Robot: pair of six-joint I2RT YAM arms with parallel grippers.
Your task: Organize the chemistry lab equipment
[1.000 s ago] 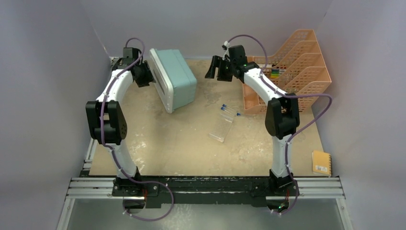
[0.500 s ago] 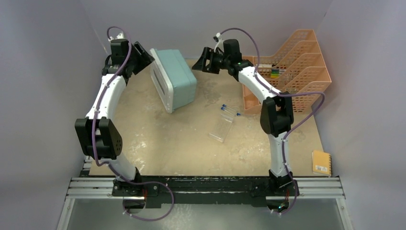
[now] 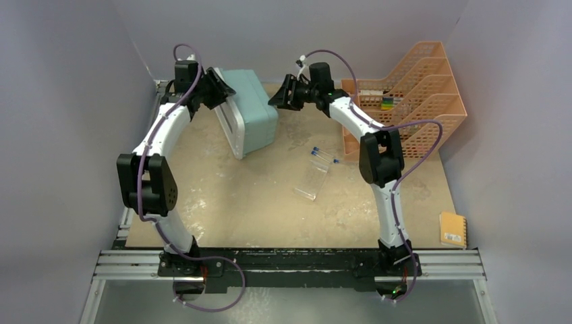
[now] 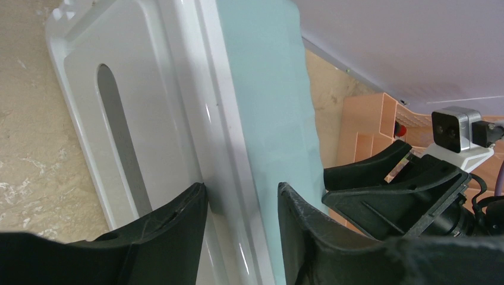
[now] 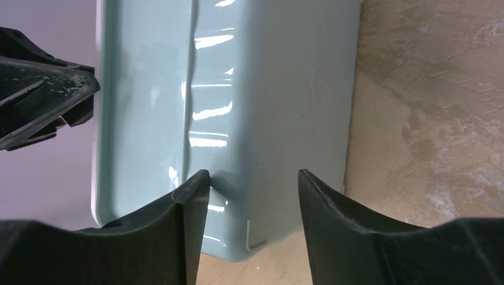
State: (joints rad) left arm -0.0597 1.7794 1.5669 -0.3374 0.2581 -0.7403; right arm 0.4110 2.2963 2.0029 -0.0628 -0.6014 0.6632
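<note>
Two end effectors work at a teal box (image 3: 251,115) lying on its side at the upper centre of the top view. Left end effector (image 4: 241,193): fingers straddle the rim where the white lid (image 4: 119,119) meets the box; whether they clamp it cannot be told. Right end effector (image 5: 252,178): jaws apart, the box's edge between them, at the box's right side. The clear rack (image 3: 312,181) and blue-capped tubes (image 3: 324,156) lie at the centre of the tabletop (image 3: 236,202), left of the orange tray (image 3: 418,88).
</note>
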